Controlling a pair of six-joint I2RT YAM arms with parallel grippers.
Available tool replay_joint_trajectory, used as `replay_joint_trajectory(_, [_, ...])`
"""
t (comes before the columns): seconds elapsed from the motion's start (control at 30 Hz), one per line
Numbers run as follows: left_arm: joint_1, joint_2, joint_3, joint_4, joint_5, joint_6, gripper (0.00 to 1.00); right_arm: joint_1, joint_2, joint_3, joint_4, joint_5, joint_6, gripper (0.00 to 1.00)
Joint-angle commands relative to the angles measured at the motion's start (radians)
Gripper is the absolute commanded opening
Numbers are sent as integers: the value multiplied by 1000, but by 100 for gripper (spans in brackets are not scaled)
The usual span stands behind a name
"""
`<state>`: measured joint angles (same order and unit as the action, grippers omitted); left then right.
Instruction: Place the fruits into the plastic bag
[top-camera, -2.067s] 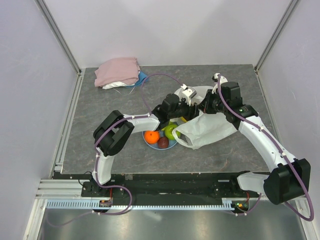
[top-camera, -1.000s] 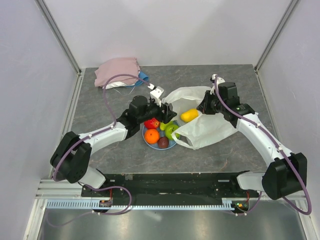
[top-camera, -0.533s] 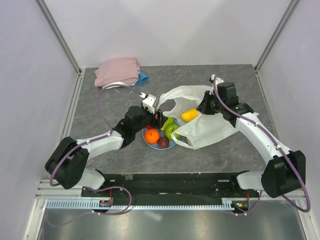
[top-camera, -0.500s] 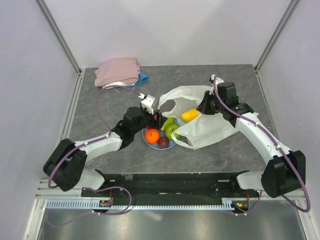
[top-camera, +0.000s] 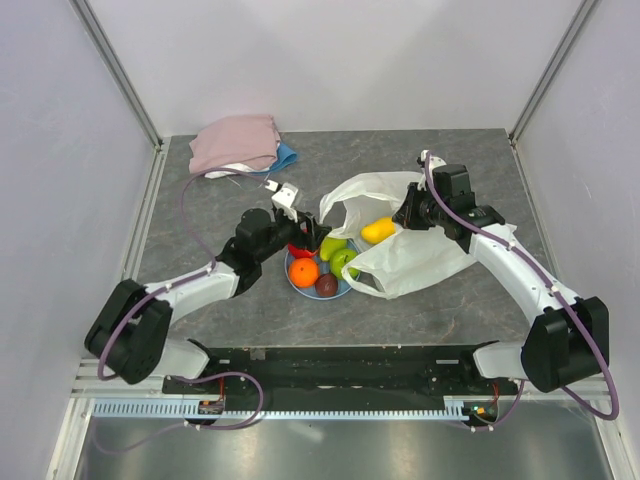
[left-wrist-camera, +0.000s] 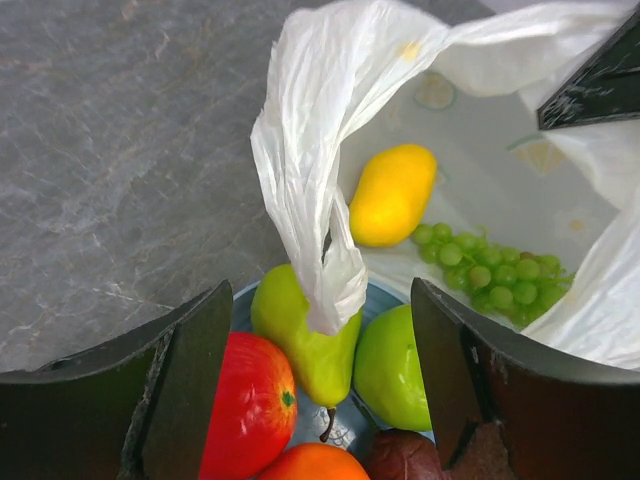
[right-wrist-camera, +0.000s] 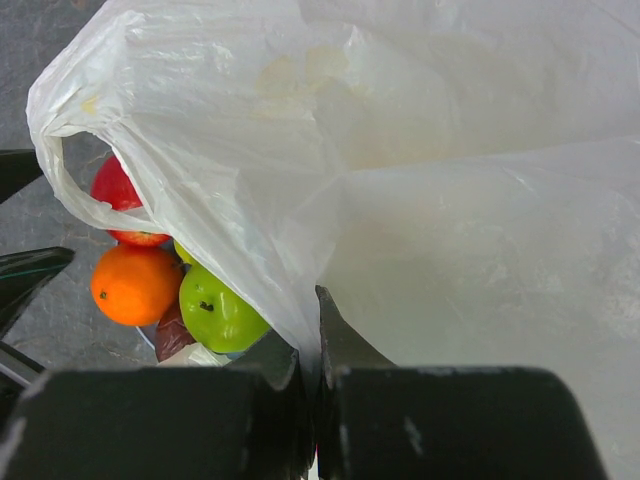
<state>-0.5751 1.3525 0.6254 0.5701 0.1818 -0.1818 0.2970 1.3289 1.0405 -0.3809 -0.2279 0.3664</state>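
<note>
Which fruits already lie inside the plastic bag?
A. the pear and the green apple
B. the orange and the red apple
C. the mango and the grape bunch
C: in the left wrist view the mango and the grape bunch lie within the open mouth of the plastic bag.

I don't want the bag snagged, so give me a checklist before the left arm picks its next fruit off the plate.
1. Is the left gripper open above the plate: ok.
2. Is the right gripper shut on the plastic bag, mouth held open: ok.
3. Are the mango and grapes inside the bag: ok.
4. Is the bag handle clear of the plate's fruit: not ok, it drapes over the pear.
5. Is the red apple uncovered: ok.
6. Height above the fruit: cannot tell.
</note>
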Motion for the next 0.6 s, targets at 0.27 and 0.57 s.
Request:
replay_joint_trajectory(0.27, [0,180,68,188,169,-96,19,-1,26,30,28,45,-26,0])
replay_joint_trajectory(0.57, [1,113,22,217,185,-114,1,-2,246,183,56,167,-112,0])
